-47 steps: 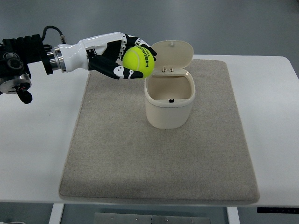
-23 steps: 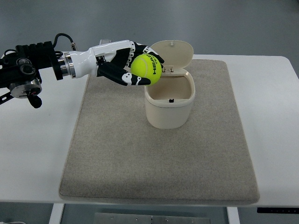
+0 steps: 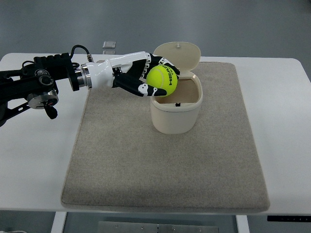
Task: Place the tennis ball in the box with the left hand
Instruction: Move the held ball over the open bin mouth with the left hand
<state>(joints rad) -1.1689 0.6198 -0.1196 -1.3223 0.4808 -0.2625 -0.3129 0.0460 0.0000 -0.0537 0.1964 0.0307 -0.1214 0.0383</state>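
The tennis ball (image 3: 163, 81) is yellow-green with dark letters on it, and it is in the air, not yet inside the box (image 3: 176, 107). It sits over the left part of the box's rim, at the side near the hinge. The left hand (image 3: 146, 77) holds it: the black and white fingers (image 3: 144, 89) are curled around the ball from below and from behind, so the hand is closed on the ball and most of the ball's surface is free to see. The forearm is white, then comes a dark metal part with cables, and the arm enters from the left edge of the picture.

The box is a small cream container with rounded corners. It stands upright on a grey-beige mat (image 3: 165, 160). Its lid (image 3: 179, 53) is open and tilts back away from the camera, just behind the ball. The inside of the box looks empty, as far as the view shows.

The mat lies flat on the white desk (image 3: 34, 155) and covers its middle part. A small grey object (image 3: 109, 45) lies near the far edge of the desk, behind the arm.
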